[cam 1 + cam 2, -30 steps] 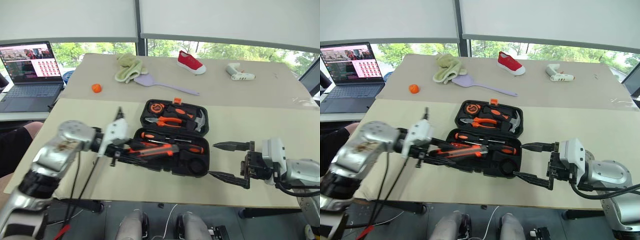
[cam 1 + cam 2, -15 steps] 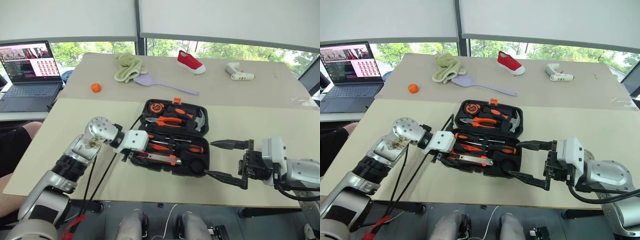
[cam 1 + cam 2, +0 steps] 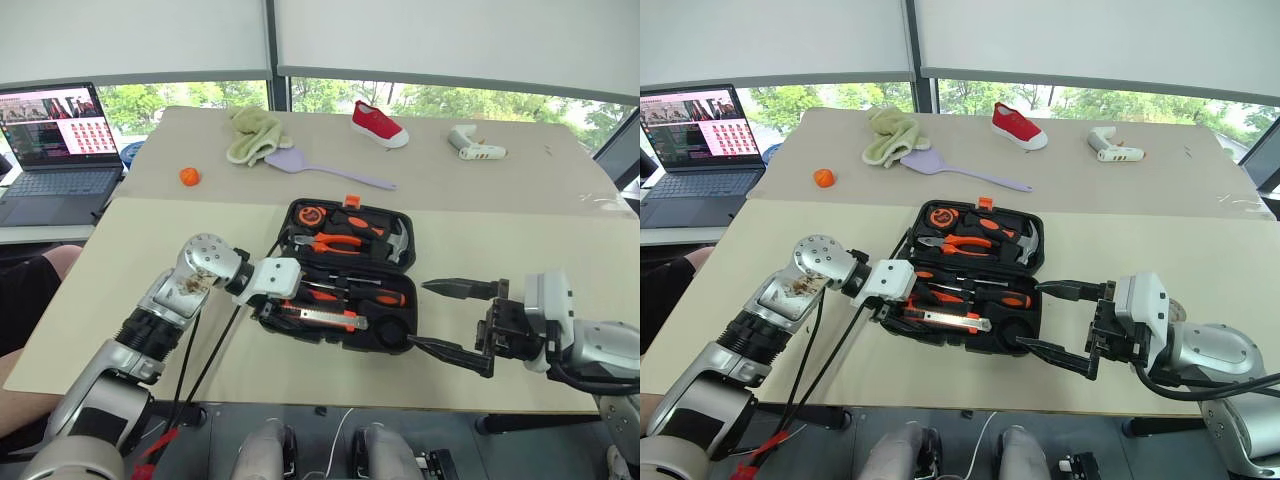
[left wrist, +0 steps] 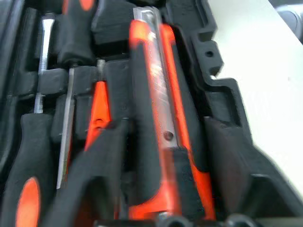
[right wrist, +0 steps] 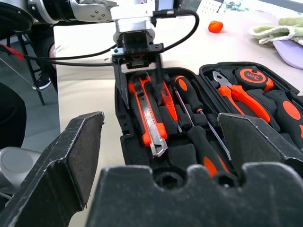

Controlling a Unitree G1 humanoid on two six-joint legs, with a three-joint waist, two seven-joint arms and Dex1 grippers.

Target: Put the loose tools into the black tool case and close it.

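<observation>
- A pale beige counter (image 3: 120,290) fills the centre of the frame, with roller blinds and green trees behind.
- The black tool case (image 3: 345,272) lies open mid-frame, the utility knife (image 3: 322,318) seated in its near half.
- The left hand (image 3: 281,300), fingers parted around the knife's end; the right hand (image 3: 450,318) gapes empty at lower right.
- A laptop (image 3: 55,150) glows at upper left.

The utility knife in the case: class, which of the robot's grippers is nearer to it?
Left. The left gripper sits over the handle end of the utility knife in the black tool case; the right gripper hovers open beside the case, apart.
</observation>
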